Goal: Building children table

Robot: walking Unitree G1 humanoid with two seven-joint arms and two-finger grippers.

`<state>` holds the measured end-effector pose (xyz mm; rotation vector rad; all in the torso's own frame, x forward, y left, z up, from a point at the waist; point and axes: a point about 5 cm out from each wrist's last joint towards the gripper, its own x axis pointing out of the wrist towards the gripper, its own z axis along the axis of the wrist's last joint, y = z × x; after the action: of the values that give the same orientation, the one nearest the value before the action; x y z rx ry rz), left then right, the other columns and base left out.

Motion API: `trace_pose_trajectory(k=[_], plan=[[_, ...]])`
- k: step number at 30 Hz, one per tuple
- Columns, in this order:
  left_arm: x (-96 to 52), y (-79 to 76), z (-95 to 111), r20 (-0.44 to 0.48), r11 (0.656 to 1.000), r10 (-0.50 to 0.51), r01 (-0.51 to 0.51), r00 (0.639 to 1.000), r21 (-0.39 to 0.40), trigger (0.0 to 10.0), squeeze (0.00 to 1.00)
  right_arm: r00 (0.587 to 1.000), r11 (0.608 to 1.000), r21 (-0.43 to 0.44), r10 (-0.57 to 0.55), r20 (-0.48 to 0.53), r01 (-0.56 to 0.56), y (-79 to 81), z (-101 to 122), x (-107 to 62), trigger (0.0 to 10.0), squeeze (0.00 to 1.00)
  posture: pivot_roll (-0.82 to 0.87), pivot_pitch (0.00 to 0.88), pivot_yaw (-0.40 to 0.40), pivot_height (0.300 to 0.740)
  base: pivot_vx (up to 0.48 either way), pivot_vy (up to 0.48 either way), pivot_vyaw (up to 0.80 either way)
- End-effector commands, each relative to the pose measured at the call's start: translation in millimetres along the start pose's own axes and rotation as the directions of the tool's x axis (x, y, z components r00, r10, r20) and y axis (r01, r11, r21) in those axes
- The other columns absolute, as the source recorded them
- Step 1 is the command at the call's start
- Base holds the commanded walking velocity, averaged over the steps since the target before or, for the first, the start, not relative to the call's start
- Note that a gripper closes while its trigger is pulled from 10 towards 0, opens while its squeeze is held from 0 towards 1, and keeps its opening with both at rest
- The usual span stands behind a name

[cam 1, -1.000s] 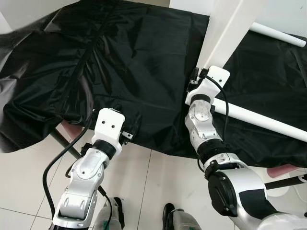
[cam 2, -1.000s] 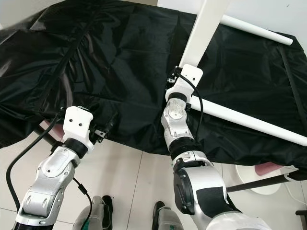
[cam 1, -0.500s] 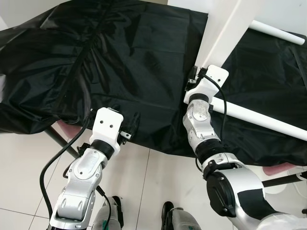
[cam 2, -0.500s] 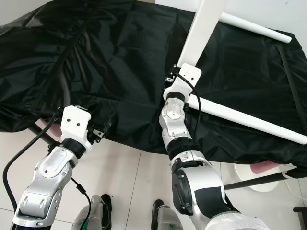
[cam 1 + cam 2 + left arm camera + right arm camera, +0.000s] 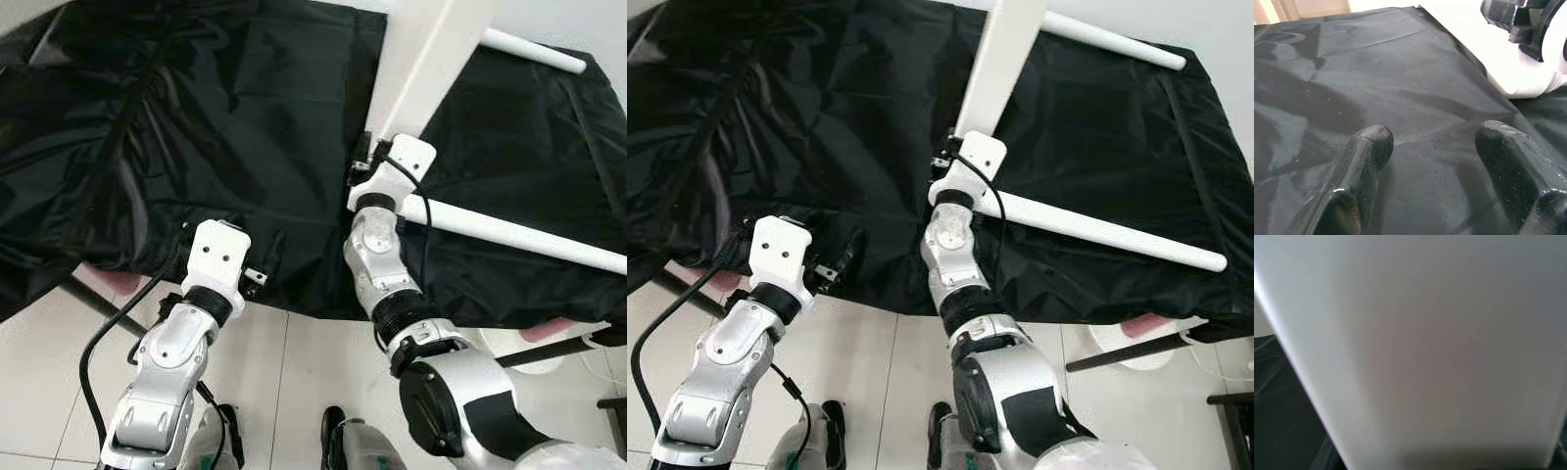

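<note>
left tool [image 5: 1432, 147], fingers spread and released, rests on the black cloth-covered worktop [image 5: 196, 127]. right tool [image 5: 367, 157] sits at the flat white table panel [image 5: 421, 69], grip state unclear; a white cylindrical leg [image 5: 1097, 230] lies beside.

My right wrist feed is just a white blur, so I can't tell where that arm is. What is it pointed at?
Observer: The right tool is up against a white flat board that rises above the black cloth.
Operator: Any other parts nearby?
Observer: A white round leg lies on the cloth right beside that wrist.
Operator: And the left arm?
Observer: The left tool is open at the cloth's near edge, holding nothing.
</note>
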<state>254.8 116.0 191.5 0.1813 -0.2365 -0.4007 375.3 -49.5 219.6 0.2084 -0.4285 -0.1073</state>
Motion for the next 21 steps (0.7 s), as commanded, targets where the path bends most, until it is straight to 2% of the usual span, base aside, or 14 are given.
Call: trace_pose_trajectory(k=[1,3,4,9,12,16,20,21], plan=[[-3.4,-0.5,-2.4,-0.013,1.000,0.020,-0.020,1.000,0.001,10.0,0.00,0.984,0.988,0.005,0.155,-0.092,-0.155,32.5,-20.4,-26.5,10.0,0.00,0.33,0.255,-0.071,0.740,0.000,0.000,0.00],[-3.4,-0.5,-2.4,-0.013,1.000,0.020,-0.020,1.000,0.001,10.0,0.00,0.984,0.988,0.005,0.155,-0.092,-0.155,32.5,-20.4,-26.5,10.0,0.00,0.33,0.255,-0.071,0.740,0.000,0.000,0.00],[-2.8,-0.2,-2.8,-0.014,1.000,0.023,-0.023,1.000,0.001,10.0,0.00,0.978,0.982,0.010,0.188,-0.091,-0.188,42.0,-21.2,-33.5,10.0,0.00,0.33,0.250,-0.076,0.740,0.000,0.000,0.00],[-2.4,-0.1,-3.3,-0.014,1.000,0.024,-0.024,1.000,0.001,10.0,0.00,0.973,0.977,0.014,0.213,-0.086,-0.213,48.2,-21.0,-37.6,10.0,0.00,0.33,0.248,-0.077,0.740,0.000,0.000,0.00],[-2.0,0.8,-3.3,-0.011,1.000,0.029,-0.029,1.000,0.001,10.0,0.00,0.964,0.966,0.043,0.257,-0.068,-0.254,64.4,-16.3,-44.3,10.0,0.00,0.33,0.243,-0.076,0.740,0.000,0.000,0.00],[-1.7,0.9,-3.1,-0.010,1.000,0.030,-0.030,1.000,0.001,10.0,0.00,0.963,0.964,0.051,0.264,-0.060,-0.261,67.8,-14.5,-45.2,10.0,0.00,0.33,0.245,-0.076,0.740,0.000,0.000,0.00],[-1.7,1.8,-3.2,-0.009,1.000,0.029,-0.029,1.000,0.003,10.0,0.00,0.965,0.960,0.139,0.253,-0.074,-0.241,74.5,-10.7,-45.3,10.0,0.00,0.33,0.245,-0.070,0.740,0.000,0.000,0.00],[-1.7,1.8,-3.2,-0.009,1.000,0.029,-0.029,1.000,0.003,10.0,0.00,0.965,0.960,0.139,0.253,-0.074,-0.241,74.5,-10.7,-45.3,10.0,0.00,0.33,0.245,-0.070,0.740,0.000,0.000,0.00]])
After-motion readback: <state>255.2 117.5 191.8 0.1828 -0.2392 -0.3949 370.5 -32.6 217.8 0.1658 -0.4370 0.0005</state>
